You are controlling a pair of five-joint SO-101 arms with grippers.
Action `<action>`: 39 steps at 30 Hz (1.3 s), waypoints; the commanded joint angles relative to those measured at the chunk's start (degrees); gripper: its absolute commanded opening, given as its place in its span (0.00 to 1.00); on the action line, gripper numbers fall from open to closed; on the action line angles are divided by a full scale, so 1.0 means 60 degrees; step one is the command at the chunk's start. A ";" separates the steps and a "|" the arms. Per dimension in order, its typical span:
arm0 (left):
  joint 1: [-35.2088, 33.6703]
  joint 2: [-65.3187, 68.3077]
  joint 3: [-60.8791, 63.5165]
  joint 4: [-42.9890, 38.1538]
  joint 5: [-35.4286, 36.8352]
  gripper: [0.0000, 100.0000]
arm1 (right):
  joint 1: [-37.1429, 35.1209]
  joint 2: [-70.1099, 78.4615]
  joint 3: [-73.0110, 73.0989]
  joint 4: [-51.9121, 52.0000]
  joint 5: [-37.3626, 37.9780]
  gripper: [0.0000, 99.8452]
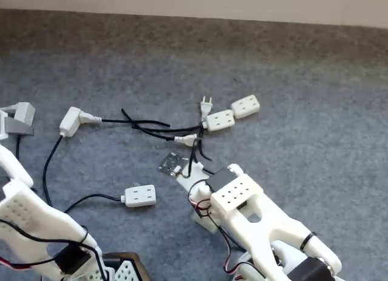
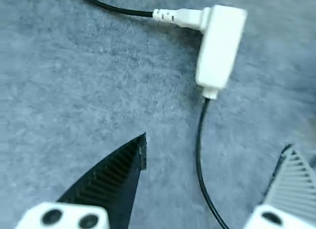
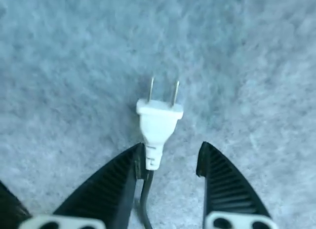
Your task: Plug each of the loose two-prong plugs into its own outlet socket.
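Observation:
A white two-prong plug lies flat on the grey carpet, prongs pointing away from my right gripper. That gripper is open, its black fingers on either side of the plug's tail and black cable. In the high view the right gripper sits over the tangle of black cables, near a plug; another plug lies beside two white outlet blocks. My left gripper is wide open above the carpet, short of a white angled plug body and straddling its cable.
A third white outlet block on a black cable lies between the two arms. The angled white plug rests at the left. Black cables cross the middle of the carpet. A pale wall edge runs along the back.

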 commanded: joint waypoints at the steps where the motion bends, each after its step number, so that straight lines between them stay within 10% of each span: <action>1: -0.0198 0.0813 -0.0022 -0.1114 -0.0029 0.40 | -0.0125 -0.0125 0.0374 -0.0505 -0.0161 0.16; 27: -0.0593 0.1179 -0.1678 -0.0190 0.0015 0.40 | 0.0051 -0.0256 0.1077 -0.0755 -0.0161 0.01; 39: 0.2044 0.0930 -0.5795 0.4923 0.1143 0.40 | 0.0505 -0.0535 -0.3949 -0.0696 -0.0996 0.01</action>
